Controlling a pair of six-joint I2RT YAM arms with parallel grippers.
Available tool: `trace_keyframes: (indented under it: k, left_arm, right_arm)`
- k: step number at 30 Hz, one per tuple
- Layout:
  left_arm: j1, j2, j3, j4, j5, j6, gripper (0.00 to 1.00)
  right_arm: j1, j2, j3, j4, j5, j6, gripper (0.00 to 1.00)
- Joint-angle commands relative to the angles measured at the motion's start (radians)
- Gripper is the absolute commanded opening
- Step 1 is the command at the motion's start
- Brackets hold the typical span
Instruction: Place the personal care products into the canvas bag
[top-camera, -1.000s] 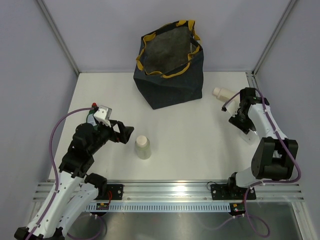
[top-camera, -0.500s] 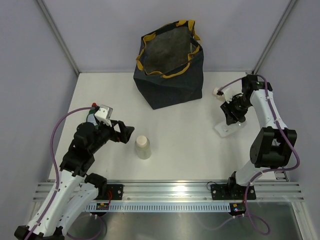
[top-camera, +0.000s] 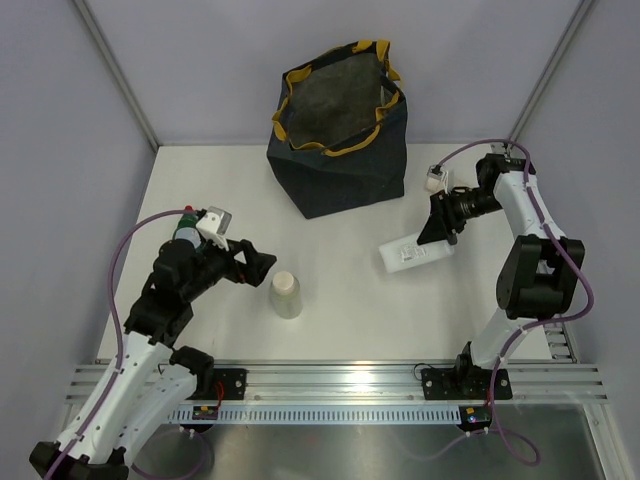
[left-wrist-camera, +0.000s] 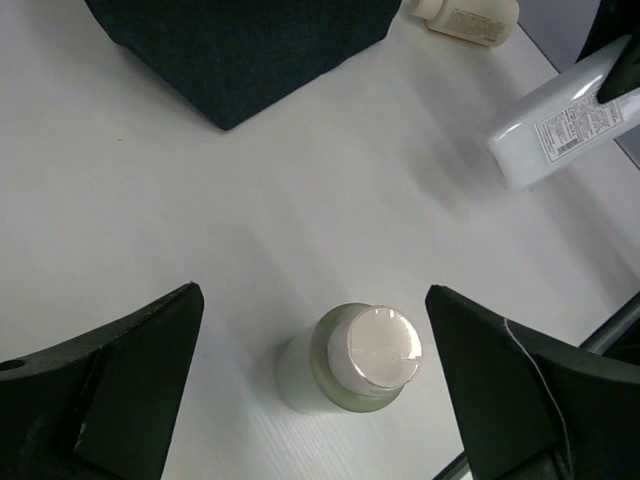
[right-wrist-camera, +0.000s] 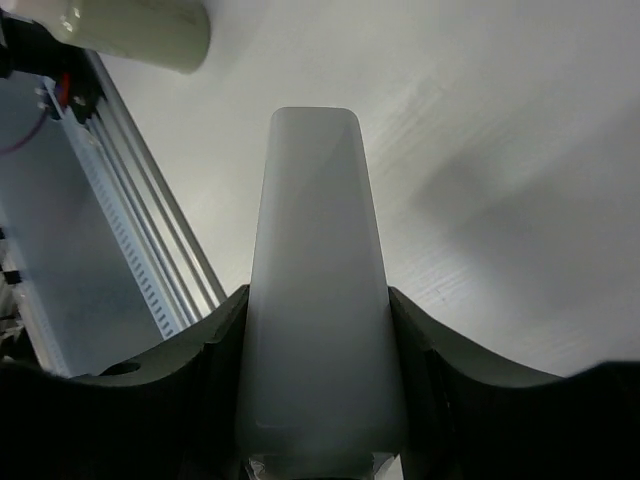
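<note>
- Holding a white bottle lifted off the table, my right gripper has swung it from the right edge toward the middle.
- My left gripper stays spread wide, barely shifted, facing the upright pale bottle.
- Unmoved, the canvas bag stands at the far side, and I see a cream bottle lying near it.

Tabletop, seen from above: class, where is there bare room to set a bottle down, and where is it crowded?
Bare: the table left of the bag; the middle, between the upright bottle and the white bottle in the right pincer. Crowded: right of the bag, with the cream bottle; and by the open left pincer.
</note>
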Motion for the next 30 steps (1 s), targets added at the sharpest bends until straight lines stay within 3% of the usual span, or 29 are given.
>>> trace_keyframes:
  k: [1, 10, 20, 28, 30]
  left_arm:
    - [0.004, 0.004, 0.034, 0.082, 0.086, -0.038, 0.99]
    - [0.004, 0.074, 0.065, 0.170, 0.157, -0.145, 0.99]
    - [0.004, 0.146, 0.136, 0.208, 0.139, -0.193, 0.99]
    - [0.004, 0.217, 0.160, 0.286, 0.142, -0.282, 0.99]
    - [0.004, 0.231, 0.166, 0.291, 0.140, -0.288, 0.99]
  right_arm:
    - [0.001, 0.034, 0.089, -0.140, -0.325, 0.041, 0.00]
    - [0.001, 0.147, 0.230, -0.312, -0.593, -0.001, 0.00]
    - [0.004, 0.179, 0.507, -0.311, -0.815, 0.228, 0.00]
    - [0.076, 0.303, 0.915, -0.303, -0.820, 0.354, 0.00]
    - [0.099, 0.320, 0.944, -0.242, -0.818, 0.420, 0.00]
